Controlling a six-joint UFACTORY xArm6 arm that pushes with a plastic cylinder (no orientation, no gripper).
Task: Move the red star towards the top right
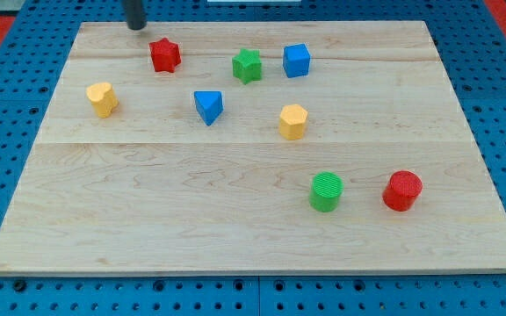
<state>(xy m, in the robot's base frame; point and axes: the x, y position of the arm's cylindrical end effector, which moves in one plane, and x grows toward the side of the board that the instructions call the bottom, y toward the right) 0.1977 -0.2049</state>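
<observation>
The red star (pixel 164 55) lies near the top left of the wooden board (pixel 148 211). My tip (pixel 136 26) is at the board's top edge, just up and to the left of the red star, a small gap apart from it. To the star's right lie the green star (pixel 247 65) and the blue cube (pixel 296 61), in a rough row.
A yellow block (pixel 102 98) lies at the left. A blue triangular block (pixel 208 106) and a yellow hexagonal block (pixel 292 121) lie mid-board. A green cylinder (pixel 326 191) and a red cylinder (pixel 402 190) stand at the lower right. Blue pegboard (pixel 499 88) surrounds the board.
</observation>
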